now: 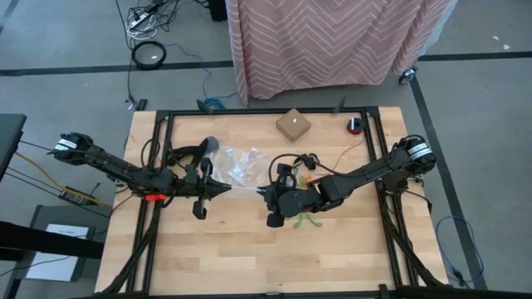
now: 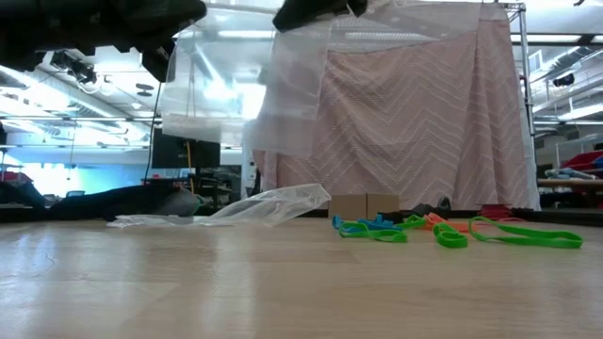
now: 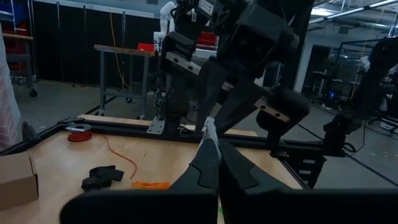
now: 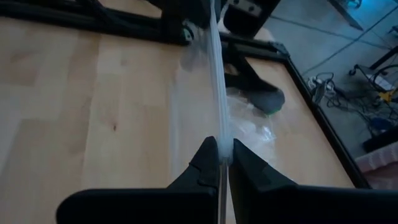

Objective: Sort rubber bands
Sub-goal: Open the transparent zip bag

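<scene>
Several loose bands, one bag held between both arms

I see the rubber bands (image 2: 443, 229) lying on the table (image 2: 283, 282) under the right gripper (image 4: 222, 155): green, blue, orange, count unclear. They look light and floppy; I'd pinch one strand. Both it and the left gripper (image 3: 213, 163) are clenched on a clear bag (image 2: 283, 85).

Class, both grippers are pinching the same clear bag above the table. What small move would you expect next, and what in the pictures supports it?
Probably a slight pull apart to open the bag's mouth. The left gripper and right gripper are each shut on an edge of the clear bag, which hangs flat and closed, while the rubber bands lie loose on the table.
</scene>
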